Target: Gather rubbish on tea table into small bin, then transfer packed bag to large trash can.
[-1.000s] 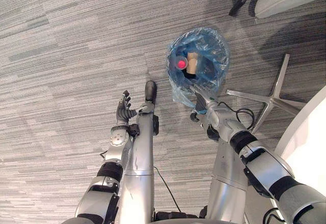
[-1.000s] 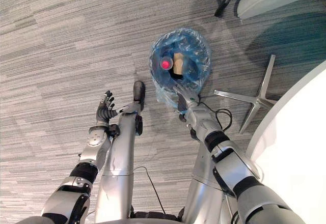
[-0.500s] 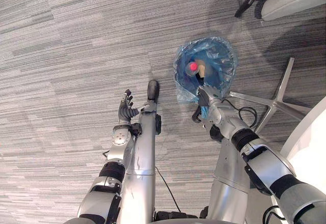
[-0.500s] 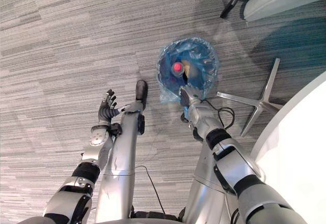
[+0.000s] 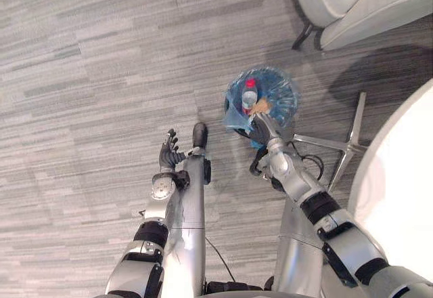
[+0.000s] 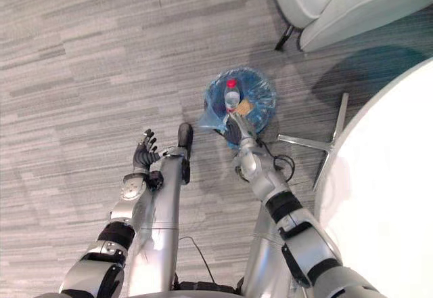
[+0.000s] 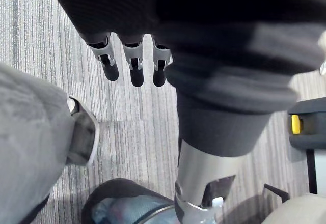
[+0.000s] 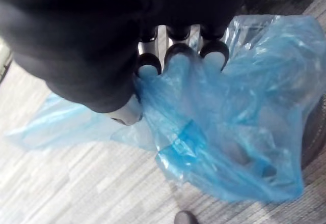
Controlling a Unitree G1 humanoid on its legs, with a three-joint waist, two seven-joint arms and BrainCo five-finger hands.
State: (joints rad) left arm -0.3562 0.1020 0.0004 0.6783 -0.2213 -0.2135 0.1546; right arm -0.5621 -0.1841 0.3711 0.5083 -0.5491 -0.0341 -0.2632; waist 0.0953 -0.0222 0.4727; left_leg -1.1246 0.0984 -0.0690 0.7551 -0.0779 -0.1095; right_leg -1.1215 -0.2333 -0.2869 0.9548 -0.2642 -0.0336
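Observation:
A small dark bin lined with a blue plastic bag (image 5: 276, 91) stands on the carpet in front of me. Inside lie a clear bottle with a red cap (image 5: 249, 97) and a brown scrap (image 5: 262, 106). My right hand (image 5: 260, 129) is at the bin's near rim. In the right wrist view its fingers (image 8: 178, 53) are curled into the blue bag (image 8: 224, 132), bunching the film. My left hand (image 5: 168, 154) hangs over the carpet to the left of the bin, fingers (image 7: 135, 66) straight and holding nothing.
A pale armchair (image 5: 358, 3) stands just beyond the bin. A white round table (image 5: 399, 176) fills the right side, with its metal star base (image 5: 348, 145) on the floor close to the bin. Grey striped carpet lies open to the left.
My right hand's fingers have curled shut on the bag's near edge, and the bag's mouth looks drawn in. The whole view has shifted. The left hand stays open.

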